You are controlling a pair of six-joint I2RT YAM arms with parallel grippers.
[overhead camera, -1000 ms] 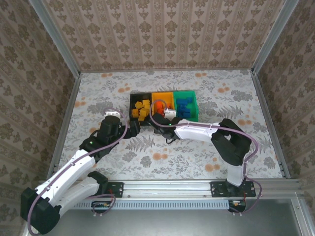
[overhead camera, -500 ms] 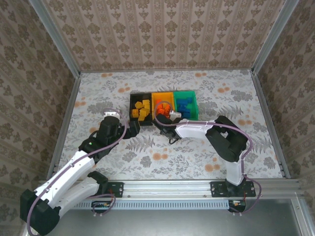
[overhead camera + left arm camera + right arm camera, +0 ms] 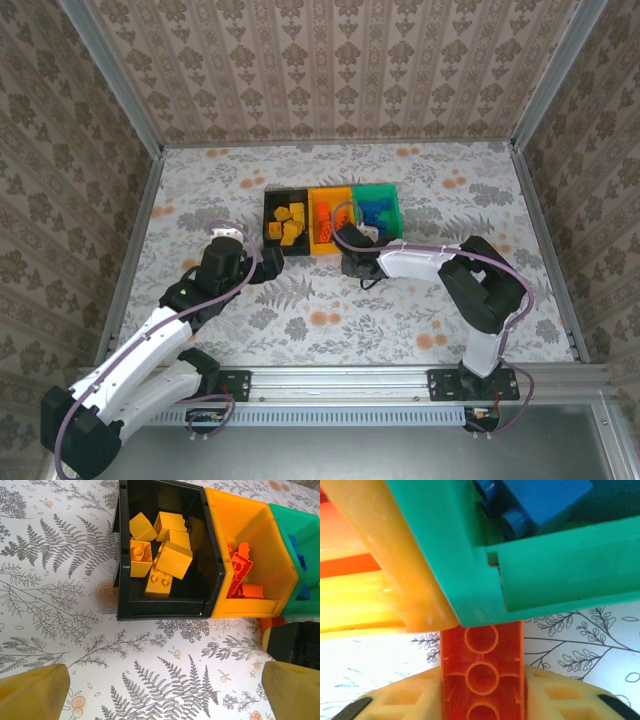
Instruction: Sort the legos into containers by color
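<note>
Pinching one orange-red brick at the front of the bins.

Right gripper (image 3: pixel 482 690) had its two yellow fingers (image 3: pixel 410 700) pressed against the sides of an orange-red brick (image 3: pixel 482 665). The brick's far end met the near walls just where the orange-yellow bin (image 3: pixel 395 570) and the green bin (image 3: pixel 545 570) join. Whether it rested on the fern-printed table (image 3: pixel 580 645) or hung just over it could not be told. Blue bricks (image 3: pixel 535 500) lay inside the green bin, more orange-red bricks (image 3: pixel 240 572) in the orange-yellow one, and yellow bricks (image 3: pixel 172 557) in the black bin (image 3: pixel 160 611) at the left end of the row. Left gripper (image 3: pixel 162 690) hung near the front of the black bin, its fingers spread wide apart over the table.
</note>
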